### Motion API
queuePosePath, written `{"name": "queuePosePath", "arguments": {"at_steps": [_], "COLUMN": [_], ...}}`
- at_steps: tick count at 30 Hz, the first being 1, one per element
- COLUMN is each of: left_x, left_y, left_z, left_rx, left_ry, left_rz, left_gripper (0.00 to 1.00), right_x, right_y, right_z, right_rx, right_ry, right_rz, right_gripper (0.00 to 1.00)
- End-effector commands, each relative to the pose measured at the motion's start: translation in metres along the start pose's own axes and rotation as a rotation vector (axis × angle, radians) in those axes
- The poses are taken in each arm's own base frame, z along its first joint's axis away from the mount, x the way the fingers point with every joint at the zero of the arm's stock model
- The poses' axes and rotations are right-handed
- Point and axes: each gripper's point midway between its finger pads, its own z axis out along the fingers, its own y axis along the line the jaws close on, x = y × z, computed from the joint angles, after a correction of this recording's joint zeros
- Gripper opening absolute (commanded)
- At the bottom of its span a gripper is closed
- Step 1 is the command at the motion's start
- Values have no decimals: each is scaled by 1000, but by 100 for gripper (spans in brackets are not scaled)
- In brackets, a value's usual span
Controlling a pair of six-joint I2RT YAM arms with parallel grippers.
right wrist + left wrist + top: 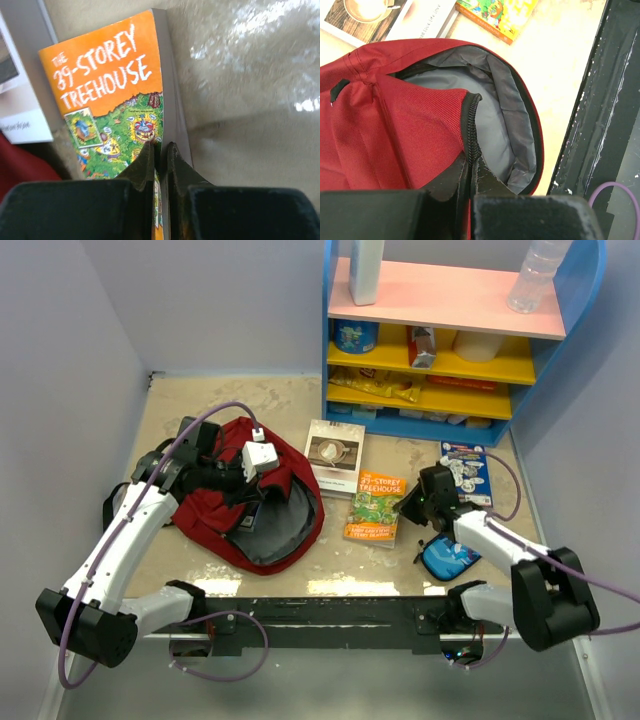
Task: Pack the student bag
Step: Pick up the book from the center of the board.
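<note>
The student bag (225, 525), dark red with a grey lining, lies at the left of the table with its mouth open toward the near edge. My left gripper (252, 494) is shut on the bag's black zipper edge (471, 120), holding the flap up; in the left wrist view that gripper (472, 162) pinches the rim of the student bag (395, 130). The orange "39-Storey Treehouse" book (374, 507) lies right of the bag. My right gripper (403, 508) is shut on the book's right edge. The right wrist view shows that gripper (160, 147) clamping the cover and pages of the book (110, 85).
A white book with a coffee cup picture (334, 455) lies between the bag and the shelf. A blue and white book (464, 472) and a small blue zip pouch (448, 555) sit at the right. A blue shelf unit (450, 340) stands at the back. A black rail (330, 605) runs along the near edge.
</note>
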Motion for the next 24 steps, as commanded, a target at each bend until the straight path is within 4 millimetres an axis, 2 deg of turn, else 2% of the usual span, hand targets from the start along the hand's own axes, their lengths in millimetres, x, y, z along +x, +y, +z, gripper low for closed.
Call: {"name": "queuePosePath", "arguments": {"at_steps": [1, 3, 4, 6, 12, 17, 24], "left_x": [-12, -12, -12, -14, -15, -14, -17], "left_y": [-3, -3, -2, -2, -1, 0, 5], "left_z": [-3, -3, -3, -2, -2, 0, 1], "left_rx": [2, 2, 2, 5, 2, -2, -9], "left_ry": [-52, -51, -52, -54, -60, -59, -62], "left_rz": [51, 51, 51, 53, 53, 50, 40], "left_gripper": [0, 0, 0, 0, 0, 0, 0], "right_x": [17, 2, 1, -4, 11, 7, 11], "right_y": [14, 36, 39, 57, 74, 103, 131], "right_z": [-39, -59, -67, -88, -120, -159, -195], "right_rx": [-89, -164, -171, -240, -366, -518, -653], "right_ry": [78, 42, 50, 55, 137, 161, 222], "right_rz": [22, 31, 33, 27, 54, 98, 88], "right_gripper": [0, 0, 0, 0, 0, 0, 0]}}
